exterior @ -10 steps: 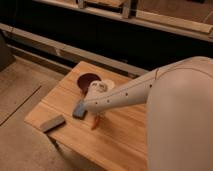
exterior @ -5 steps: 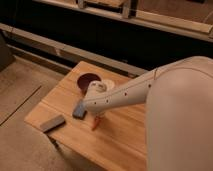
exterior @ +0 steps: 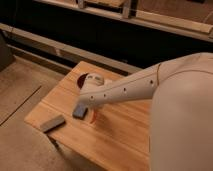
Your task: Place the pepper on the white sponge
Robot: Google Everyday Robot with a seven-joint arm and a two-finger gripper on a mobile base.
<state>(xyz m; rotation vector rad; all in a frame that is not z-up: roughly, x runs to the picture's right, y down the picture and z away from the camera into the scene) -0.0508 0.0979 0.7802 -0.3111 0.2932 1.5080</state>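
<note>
The white sponge (exterior: 80,111), a small squarish bluish-grey block, lies on the wooden table (exterior: 125,135) near its middle left. The pepper (exterior: 93,116), slim and orange-red, shows just right of the sponge, partly hidden under my arm. My gripper (exterior: 89,102) is at the end of the white arm, directly over the pepper and the sponge's right edge. I cannot tell whether it holds the pepper or whether the pepper touches the table.
A longer, flatter grey block (exterior: 52,123) lies near the table's front left corner. A dark red round dish (exterior: 84,79) sits behind the gripper. My white arm (exterior: 175,105) covers the table's right side. A dark shelf wall stands behind.
</note>
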